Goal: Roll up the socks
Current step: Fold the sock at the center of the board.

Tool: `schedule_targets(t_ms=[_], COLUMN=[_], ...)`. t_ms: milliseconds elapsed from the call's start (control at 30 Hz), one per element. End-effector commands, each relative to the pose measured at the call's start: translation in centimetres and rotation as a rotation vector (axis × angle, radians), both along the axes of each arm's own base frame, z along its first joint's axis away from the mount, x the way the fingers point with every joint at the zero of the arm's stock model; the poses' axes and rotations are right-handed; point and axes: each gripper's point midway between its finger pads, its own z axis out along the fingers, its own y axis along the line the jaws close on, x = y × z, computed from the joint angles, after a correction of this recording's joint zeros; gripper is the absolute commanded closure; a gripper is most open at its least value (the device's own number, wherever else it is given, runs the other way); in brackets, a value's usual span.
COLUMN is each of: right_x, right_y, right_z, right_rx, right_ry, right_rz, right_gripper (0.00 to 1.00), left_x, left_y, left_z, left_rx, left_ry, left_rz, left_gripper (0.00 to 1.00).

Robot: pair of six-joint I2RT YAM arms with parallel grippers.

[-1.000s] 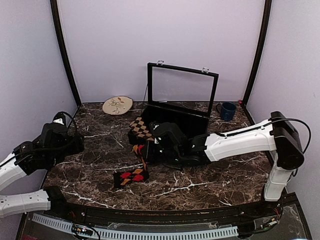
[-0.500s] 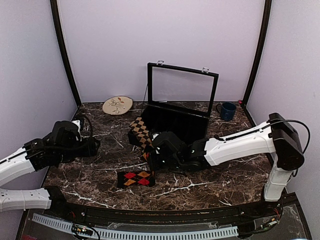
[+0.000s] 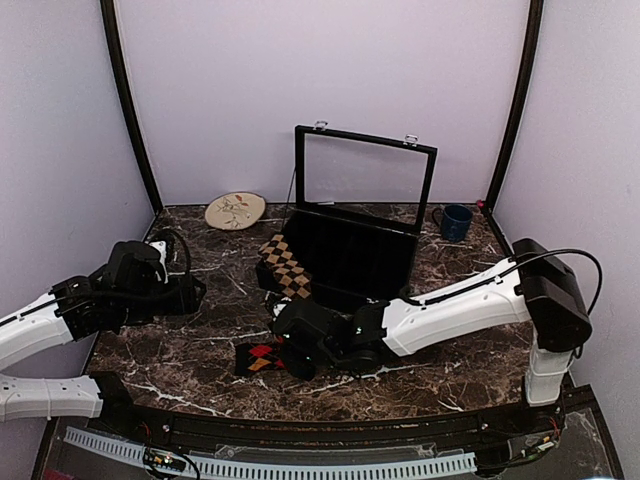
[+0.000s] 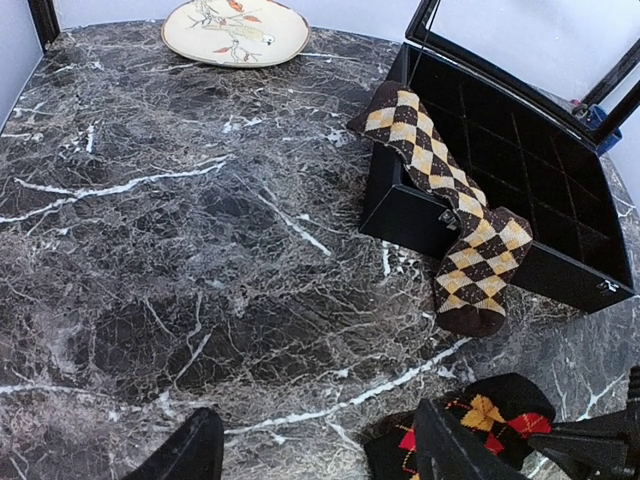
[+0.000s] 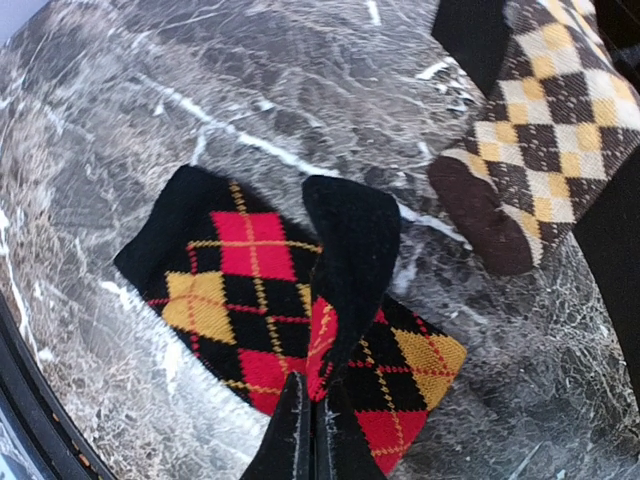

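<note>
Two argyle socks lie by the open black case (image 4: 405, 222): the red sock (image 5: 240, 290), diamonded in orange and black, rests on the marble surface (image 4: 150, 250) just in front of the case's left corner, and the tan-brown sock (image 4: 450, 215) hangs over that corner with its toe on the surface. The right hand (image 5: 305, 400), jaws closed, pinches a raised fold of the red sock. The left hand (image 4: 320, 455) hovers well to the left of the case, fingers spread wide and holding nothing.
</note>
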Motion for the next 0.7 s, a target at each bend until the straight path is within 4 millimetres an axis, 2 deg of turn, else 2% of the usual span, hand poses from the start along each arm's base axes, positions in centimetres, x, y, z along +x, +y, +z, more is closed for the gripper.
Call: schedule_targets(t_ms=[0,167,500,667], right_x=[-1.1,-1.8,-1.1,-1.4], right_y=[1.1,2.2,4.5,5.1], right_z=[0.0,-0.2,0.9,0.2], right_rx=[-0.042,-0.058,-0.101,-0.128], right_ry=[-0.057,-0.074,-0.151,-0.147], right_rz=[0.049,0.070,0.024,0.036], right_gripper=[1.00,1.00,1.00,1.00], left_x=[0.1,0.2,-0.2,-0.4], left_y=[-0.4,-0.5,-0.6,-0.6], left_z=[0.4,0.3,-0.3,-0.5], left_rx=[-0.012,-0.002,0.004,0.003], left_ry=[-0.007,-0.002,0.013,0.016], left_rz=[-0.012,-0.020,-0.037,-0.045], left_gripper=[0.32,0.32,0.32,0.32])
